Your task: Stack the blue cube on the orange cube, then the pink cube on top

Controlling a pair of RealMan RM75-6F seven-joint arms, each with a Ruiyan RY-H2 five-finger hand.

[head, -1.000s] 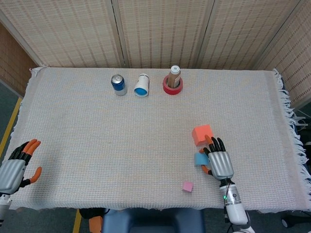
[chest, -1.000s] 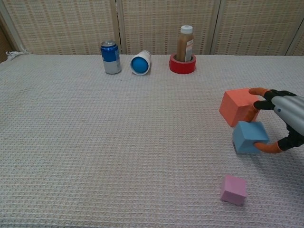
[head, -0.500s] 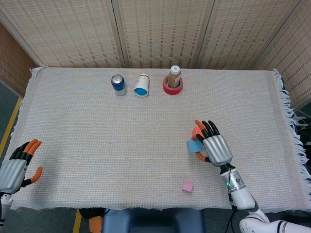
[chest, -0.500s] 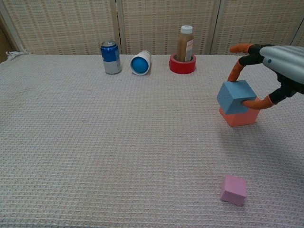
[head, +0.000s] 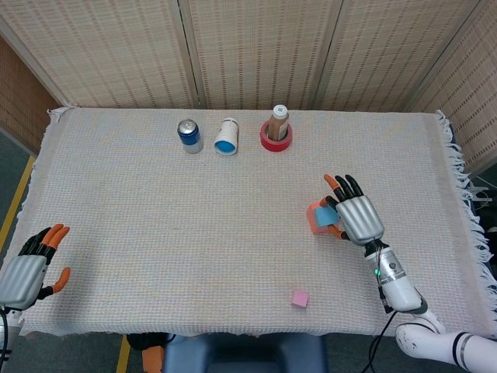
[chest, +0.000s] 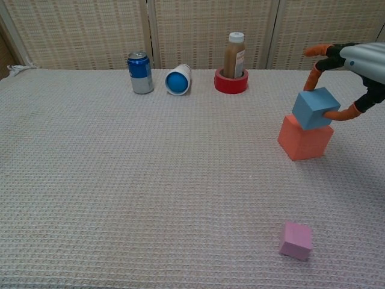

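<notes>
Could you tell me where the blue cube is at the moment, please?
In the chest view the blue cube is on the right of the table, held by the right hand over the orange cube, well beyond the pink cube.

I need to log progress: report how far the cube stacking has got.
Nothing is finished yet. In hand: the right hand pinches the blue cube over the orange cube; it sits tilted, and whether it already rests there is unclear. Left: release it squarely, then fetch the pink cube, lying alone near the table's front edge. The left hand holds nothing.
</notes>
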